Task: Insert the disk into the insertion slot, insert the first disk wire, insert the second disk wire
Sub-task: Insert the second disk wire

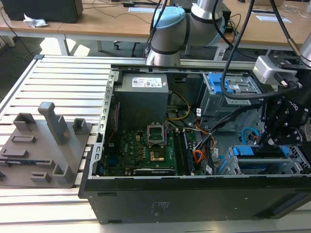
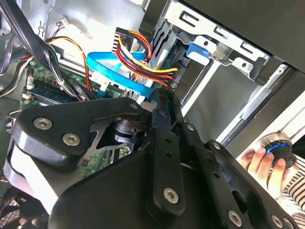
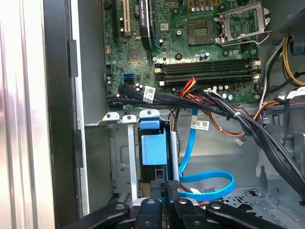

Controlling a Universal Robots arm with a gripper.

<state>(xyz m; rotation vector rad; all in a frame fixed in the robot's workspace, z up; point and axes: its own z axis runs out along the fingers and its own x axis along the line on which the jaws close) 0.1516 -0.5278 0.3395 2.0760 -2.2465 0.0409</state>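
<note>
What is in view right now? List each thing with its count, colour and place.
Computer case: one, black, open on the slatted table.
Motherboard: one, green, on the case floor.
Power supply: one, grey, at the case's far end.
Disk: one, blue-framed, in the insertion slot at the exterior view's right.
Taller bay: one, grey with blue latch, behind that slot.
Flat cable: one, blue, looped beside the slot.
Fixture: one, grey, on the table at the exterior view's left.
Person's hand: one, on a round knob.
Gripper: one, black, over the disk.
</note>
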